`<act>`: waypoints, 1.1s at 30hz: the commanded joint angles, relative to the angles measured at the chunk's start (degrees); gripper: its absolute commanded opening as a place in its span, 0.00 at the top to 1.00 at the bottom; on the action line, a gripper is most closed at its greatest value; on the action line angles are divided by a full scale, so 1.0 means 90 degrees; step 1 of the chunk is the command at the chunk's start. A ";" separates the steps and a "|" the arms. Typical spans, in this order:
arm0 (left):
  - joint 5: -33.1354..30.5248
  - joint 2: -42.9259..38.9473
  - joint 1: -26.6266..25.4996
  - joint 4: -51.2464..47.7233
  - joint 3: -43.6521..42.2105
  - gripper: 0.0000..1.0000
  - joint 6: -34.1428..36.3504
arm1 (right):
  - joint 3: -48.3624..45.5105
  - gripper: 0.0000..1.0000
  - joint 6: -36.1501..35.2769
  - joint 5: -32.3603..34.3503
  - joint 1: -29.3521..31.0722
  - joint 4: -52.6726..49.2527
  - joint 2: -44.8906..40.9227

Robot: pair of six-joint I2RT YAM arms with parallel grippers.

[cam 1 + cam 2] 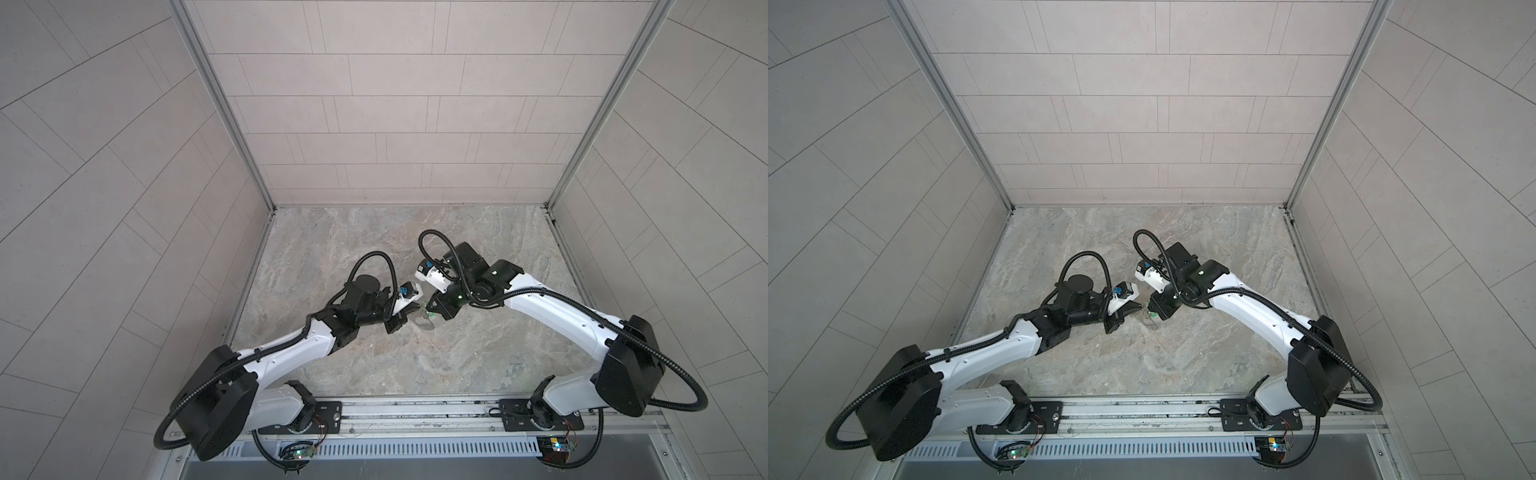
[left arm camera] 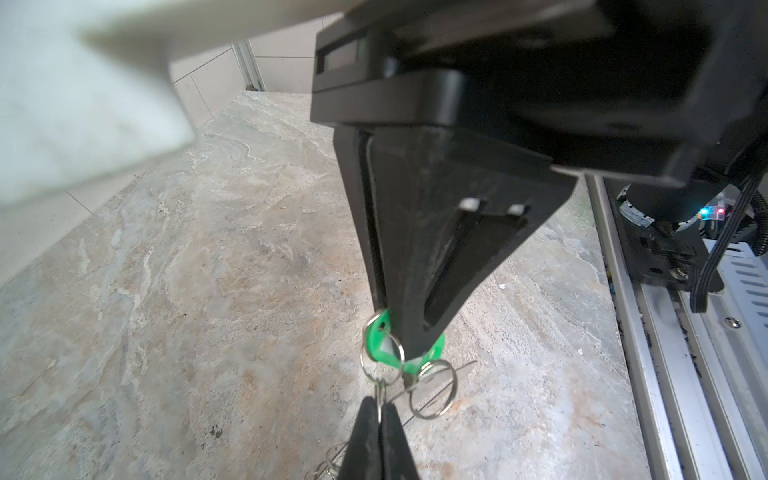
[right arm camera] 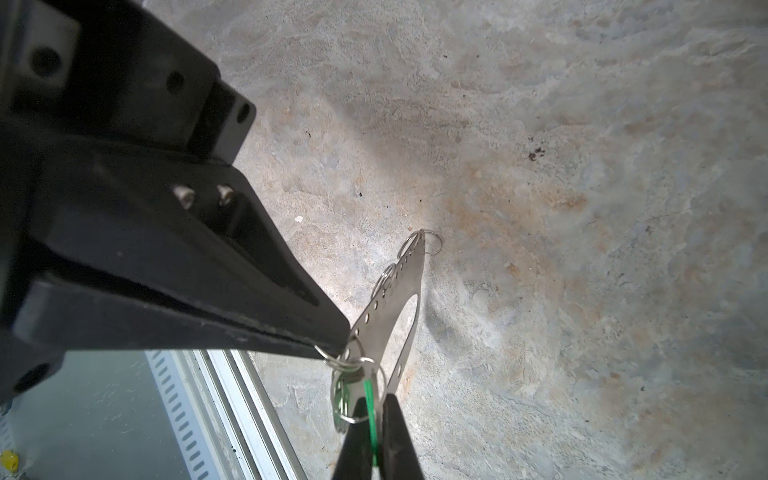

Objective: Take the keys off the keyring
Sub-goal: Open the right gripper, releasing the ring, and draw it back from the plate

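One green key (image 2: 376, 340), one keyring (image 3: 403, 276)

Soft even light in both top views, tiled walls (image 1: 374, 83) bowed at the edges by the wide lens, faint shadows on the marble table (image 1: 415, 365), white shape (image 2: 83, 95) blurred in the left wrist view, bright patch beside the keyring (image 3: 409, 274)

Marbled grey-beige tabletop (image 1: 374, 249), few dark specks (image 3: 536, 154)
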 commanded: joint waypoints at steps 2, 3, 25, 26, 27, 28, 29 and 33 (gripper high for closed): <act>0.0098 0.0062 0.0009 -0.0254 0.0069 1.00 -0.0060 | -0.0268 1.00 0.0165 -0.0036 -0.0081 0.0352 -0.0209; 0.0128 0.0083 0.0009 -0.0318 0.0097 1.00 -0.0049 | -0.0299 1.00 0.0176 -0.0070 -0.0078 0.0391 -0.0221; 0.0475 -0.0004 0.0000 -0.0512 0.0179 1.00 0.0267 | -0.1071 0.78 -0.0820 0.0968 0.0044 0.0981 -0.1019; 0.0476 -0.0011 0.0005 -0.0518 0.0173 1.00 0.0302 | -0.1195 0.73 -0.0898 0.1024 0.0058 0.1111 -0.1163; 0.0481 -0.0024 0.0000 -0.0549 0.0170 1.00 0.0350 | -0.1350 0.72 -0.0981 0.1089 0.0096 0.1268 -0.1334; 0.0495 -0.0022 0.0000 -0.0560 0.0174 1.00 0.0366 | -0.1514 0.71 -0.1081 0.1133 0.0122 0.1414 -0.1496; 0.0508 -0.0009 0.0000 -0.0561 0.0183 1.00 0.0383 | -0.1739 0.71 -0.1164 0.1225 0.0169 0.1636 -0.1724; 0.0608 0.0038 0.0000 -0.0540 0.0249 1.00 0.0367 | -0.2714 0.72 -0.1816 0.1630 0.0576 0.2762 -0.2625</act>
